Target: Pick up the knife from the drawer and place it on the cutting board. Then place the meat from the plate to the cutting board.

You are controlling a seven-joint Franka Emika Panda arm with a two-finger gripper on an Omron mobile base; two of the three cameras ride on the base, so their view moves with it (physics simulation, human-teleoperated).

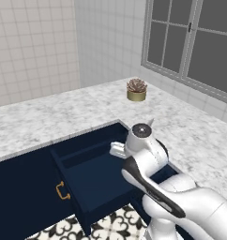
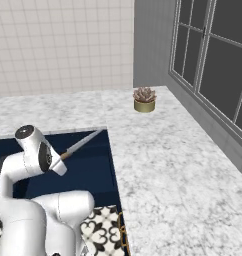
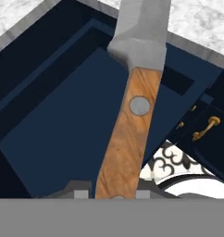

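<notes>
My gripper (image 3: 115, 192) is shut on the knife (image 3: 132, 134), gripping the butt end of its light brown wooden handle. The silver-grey blade (image 3: 141, 28) points away from the hand. From the right base, the knife (image 2: 83, 142) hangs slanted in the air over the open navy drawer (image 2: 88, 172), blade toward the counter. From the left base, my arm covers the hand above the drawer (image 1: 94, 180). The cutting board, the meat and the plate are out of view.
A grey marble counter (image 2: 168, 160) wraps around the drawer opening. A small planter with a succulent (image 1: 136, 90) stands near the window corner. Narrower navy drawers with brass handles (image 3: 206, 127) sit beside the open one, above patterned floor tiles (image 1: 110, 225).
</notes>
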